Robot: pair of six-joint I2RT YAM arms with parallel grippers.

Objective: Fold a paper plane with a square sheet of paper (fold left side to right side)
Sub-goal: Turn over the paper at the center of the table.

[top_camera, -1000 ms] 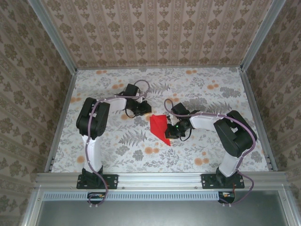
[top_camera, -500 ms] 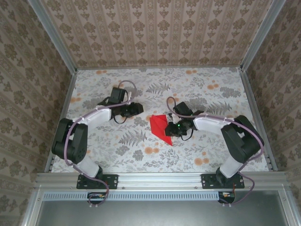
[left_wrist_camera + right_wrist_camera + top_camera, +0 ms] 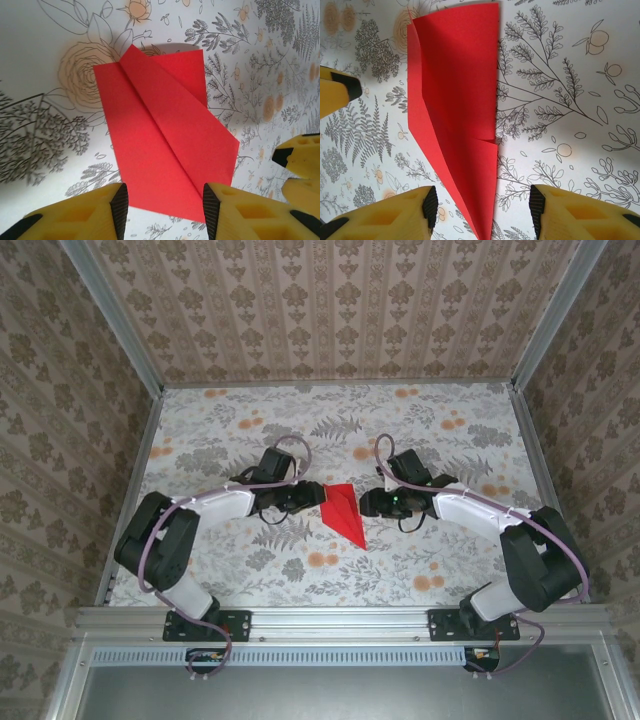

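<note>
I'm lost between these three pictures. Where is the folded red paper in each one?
Top external: the pointed, folded red paper lies mid-table between the two arms' tips, its point toward the arm bases.
Left wrist: centre of the picture, just beyond the left arm's yellow fingers.
Right wrist: centre-left, its point running down between the right arm's yellow fingers.
Shared landmark: the flower-print tablecloth beneath it.

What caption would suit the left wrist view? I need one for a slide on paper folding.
Open left gripper poised over the creased red paper plane, which lies flat on the floral tablecloth.
</note>
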